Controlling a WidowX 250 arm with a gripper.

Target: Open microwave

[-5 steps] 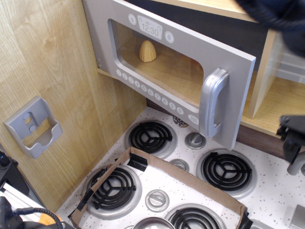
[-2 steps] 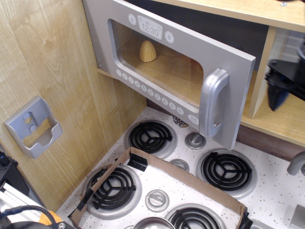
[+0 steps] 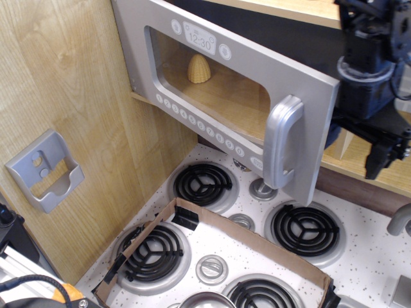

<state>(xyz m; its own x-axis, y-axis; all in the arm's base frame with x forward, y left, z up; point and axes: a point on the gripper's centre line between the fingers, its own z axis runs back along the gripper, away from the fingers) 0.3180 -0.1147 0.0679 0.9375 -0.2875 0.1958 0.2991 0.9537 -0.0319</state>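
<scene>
Microwave (image 3: 218, 96): upper centre, above the stove (image 3: 270, 256); door partly ajar, swung out from the cabinet, handle (image 3: 282, 147) on its right edge.

Gripper (image 3: 379, 154): right of the door, behind its free edge, dark and partly hidden; the fingers are spread wide.

Contents: yellow cone (image 3: 199, 68) seen through the window.

Risk, judged: gripper close to the door's back edge; a push off-line could slip past the edge or strain the hinge, leaving the door half open.

One close high view, facing the microwave (image 3: 225, 96)
</scene>
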